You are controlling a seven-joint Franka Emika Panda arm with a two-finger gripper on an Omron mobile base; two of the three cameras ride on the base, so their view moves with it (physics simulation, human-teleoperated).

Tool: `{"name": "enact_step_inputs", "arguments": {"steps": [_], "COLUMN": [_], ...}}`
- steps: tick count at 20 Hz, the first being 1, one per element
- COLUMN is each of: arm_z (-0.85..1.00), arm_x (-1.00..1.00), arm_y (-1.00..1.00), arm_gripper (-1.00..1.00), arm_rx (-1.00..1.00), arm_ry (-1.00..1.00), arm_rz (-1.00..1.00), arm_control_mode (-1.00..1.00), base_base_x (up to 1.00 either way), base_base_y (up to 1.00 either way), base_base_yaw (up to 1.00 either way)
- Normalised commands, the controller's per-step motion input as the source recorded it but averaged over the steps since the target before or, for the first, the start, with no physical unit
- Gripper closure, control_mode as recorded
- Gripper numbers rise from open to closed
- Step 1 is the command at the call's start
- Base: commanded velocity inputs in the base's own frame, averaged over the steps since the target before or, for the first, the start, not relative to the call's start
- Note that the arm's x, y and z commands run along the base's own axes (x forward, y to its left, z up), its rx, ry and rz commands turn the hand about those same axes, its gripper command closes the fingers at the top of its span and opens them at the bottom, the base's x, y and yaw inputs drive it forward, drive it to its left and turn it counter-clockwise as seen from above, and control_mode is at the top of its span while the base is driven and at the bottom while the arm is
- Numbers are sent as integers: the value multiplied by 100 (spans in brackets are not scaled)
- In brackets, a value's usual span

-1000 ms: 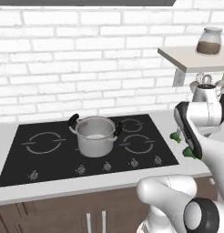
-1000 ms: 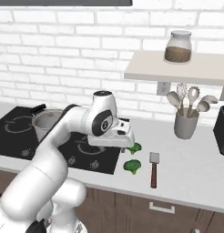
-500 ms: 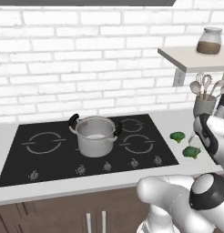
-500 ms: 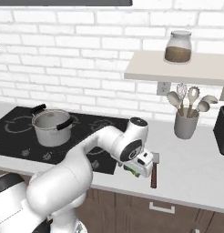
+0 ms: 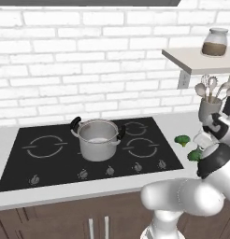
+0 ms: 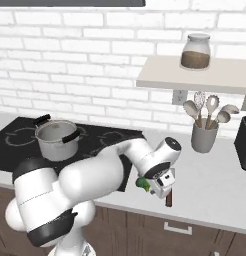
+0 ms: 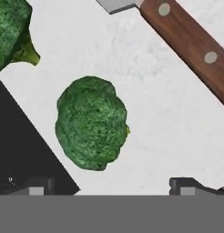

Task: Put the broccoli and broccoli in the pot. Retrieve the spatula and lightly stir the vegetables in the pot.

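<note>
Over the last second the arm has swung from above the hob to the counter (image 6: pixel 215 180) at its right and brought the wide-open, empty gripper (image 7: pixel 111 184) down over the nearer broccoli (image 7: pixel 92 123), the other floret (image 7: pixel 11 34) just beside it, so the first pick-up looks imminent, with the pot (image 5: pixel 97 139) standing empty on the hob

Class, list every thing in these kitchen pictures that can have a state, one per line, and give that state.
pot: on the hob, no lid, no broccoli inside
near broccoli: lying on the counter, not gripped
far broccoli: lying on the counter
spatula: flat on the counter
end effector: open, above the near broccoli
</note>
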Motion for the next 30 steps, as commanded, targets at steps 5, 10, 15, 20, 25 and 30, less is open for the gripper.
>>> {"name": "enact_step_inputs", "arguments": {"steps": [5,10,15,20,25,30], "arm_z": [-31,-36,-33,1,50,100], "arm_x": [48,38,21,-33,-47,-63], "arm_y": [0,0,0,13,39,81], "arm_gripper": [-100,-100,100,100,100,100], "arm_rx": [13,7,3,0,0,-12], "arm_ry": [0,0,0,0,-3,-17], "arm_rz": [-13,-10,-8,-2,0,0], "arm_control_mode": [-100,-100,-100,-100,-100,-100], "base_base_x": [0,0,0,0,0,0], "base_base_y": [0,0,0,0,0,0], "base_base_yaw": [0,0,0,0,0,0]}}
